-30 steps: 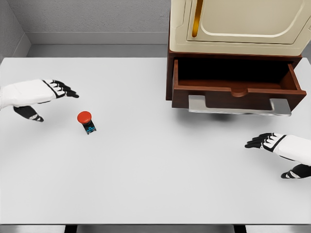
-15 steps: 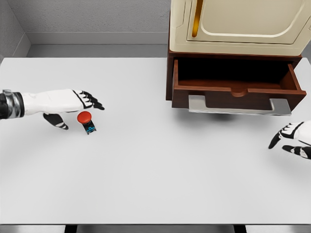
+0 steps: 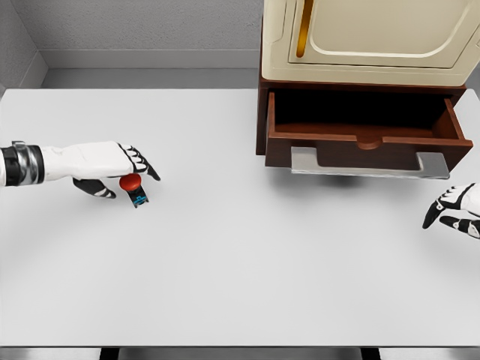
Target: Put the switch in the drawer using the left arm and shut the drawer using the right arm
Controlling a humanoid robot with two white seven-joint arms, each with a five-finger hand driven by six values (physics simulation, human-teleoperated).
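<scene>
At the far left the left arm comes in over the white table (image 3: pixel 225 270), with a grey and black cuff at the wrist. The left hand (image 3: pixel 112 166) is stretched out flat toward the right, its black fingers (image 3: pixel 144 166) spread a little and pointing right, the thumb hanging lower at the left side. The hand holds nothing, its fingers are apart.

Just under the fingers, between them and the thumb, stands the switch (image 3: pixel 133 187). It has a round red cap and a small dark body with a blue spot, and it sits on the table tilted a little. The red cap is touching or almost touching the fingers; I cannot tell which. The switch is well apart from the drawer, on the left half of the table.

To the right, at the back of the table, there is a cabinet (image 3: pixel 367 41) with a cream door and a yellow strip. Below the door the brown drawer (image 3: pixel 366 141) is pulled out and open, dark inside, with a grey handle (image 3: pixel 370 168) along its front.

At the right edge the right hand (image 3: pixel 454 210) shows only partly, near the table and below the drawer's right corner. Its black fingers are relaxed and apart, holding nothing.
</scene>
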